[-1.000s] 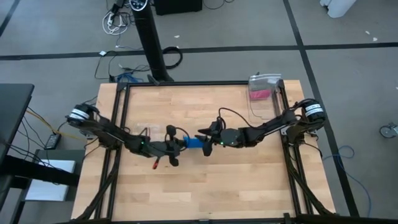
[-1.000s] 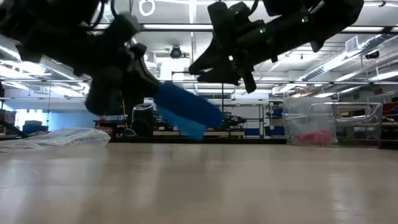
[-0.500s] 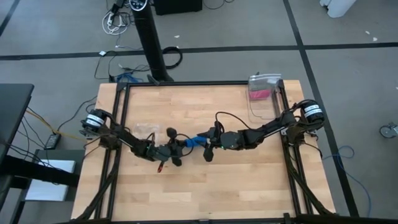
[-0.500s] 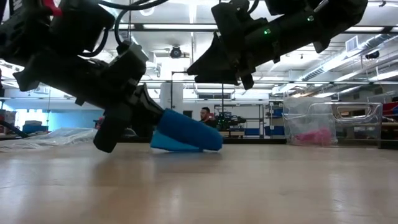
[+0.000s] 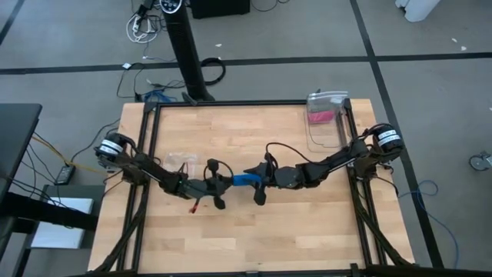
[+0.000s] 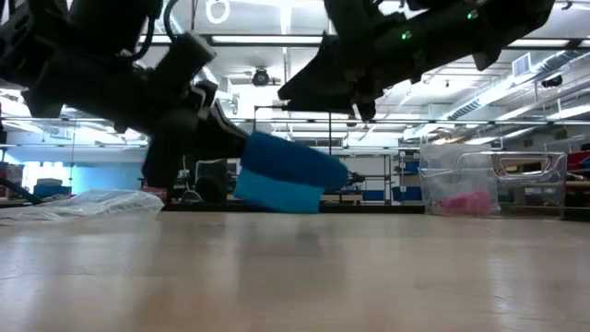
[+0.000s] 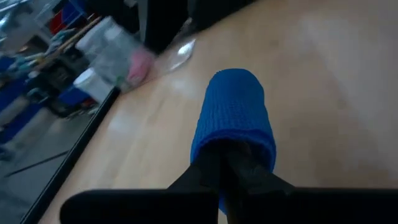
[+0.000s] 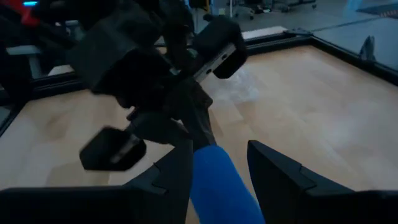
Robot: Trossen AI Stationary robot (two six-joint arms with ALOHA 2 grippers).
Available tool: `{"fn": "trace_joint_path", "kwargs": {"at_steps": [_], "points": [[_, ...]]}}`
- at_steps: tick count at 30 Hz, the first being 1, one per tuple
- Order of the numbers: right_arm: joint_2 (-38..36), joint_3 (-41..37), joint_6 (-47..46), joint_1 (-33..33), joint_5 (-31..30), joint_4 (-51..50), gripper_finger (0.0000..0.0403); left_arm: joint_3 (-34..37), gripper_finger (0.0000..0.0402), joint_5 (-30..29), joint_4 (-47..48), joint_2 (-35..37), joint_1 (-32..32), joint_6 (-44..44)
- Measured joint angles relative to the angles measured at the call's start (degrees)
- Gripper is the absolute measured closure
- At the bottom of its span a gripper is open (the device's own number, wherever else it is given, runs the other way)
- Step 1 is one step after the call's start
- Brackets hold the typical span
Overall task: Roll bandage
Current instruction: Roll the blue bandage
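Jaws of left gripper clamp bright blue stretchy fabric bandage roll mid-table, presenting it below right gripper's parted jaws, probably for winding.

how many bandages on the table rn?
1. The bandage, a blue roll, sits mid-table, clamped at one end by the left hand, its other end below the right hand fingers. Nothing else blue on the table.

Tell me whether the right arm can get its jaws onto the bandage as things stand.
Probably yes. The right gripper already has its open jaws above the bandage; nothing sits between them. The left gripper is shut on its other end.
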State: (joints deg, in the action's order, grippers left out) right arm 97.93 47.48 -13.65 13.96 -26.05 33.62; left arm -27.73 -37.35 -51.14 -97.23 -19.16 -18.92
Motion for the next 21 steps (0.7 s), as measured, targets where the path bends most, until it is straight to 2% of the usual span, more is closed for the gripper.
{"fn": "trace_joint_path", "kwargs": {"at_steps": [8, 15, 21], "points": [[-3.0, 0.0, 3.8, 2.0, -1.7, -0.1, 0.0247, 0.6, 0.0398, 9.1, 1.4, 5.6, 1.2, 1.3], [-3.6, 0.0, 6.3, 4.1, -3.3, -0.7, 0.0247, 4.2, 0.0398, 16.2, -6.7, 5.7, 2.0, 4.5], [-3.6, 0.0, 7.8, 5.0, -3.3, 1.2, 0.0247, 7.8, 0.0398, 17.2, -14.2, 5.7, 2.4, 4.3]]}}
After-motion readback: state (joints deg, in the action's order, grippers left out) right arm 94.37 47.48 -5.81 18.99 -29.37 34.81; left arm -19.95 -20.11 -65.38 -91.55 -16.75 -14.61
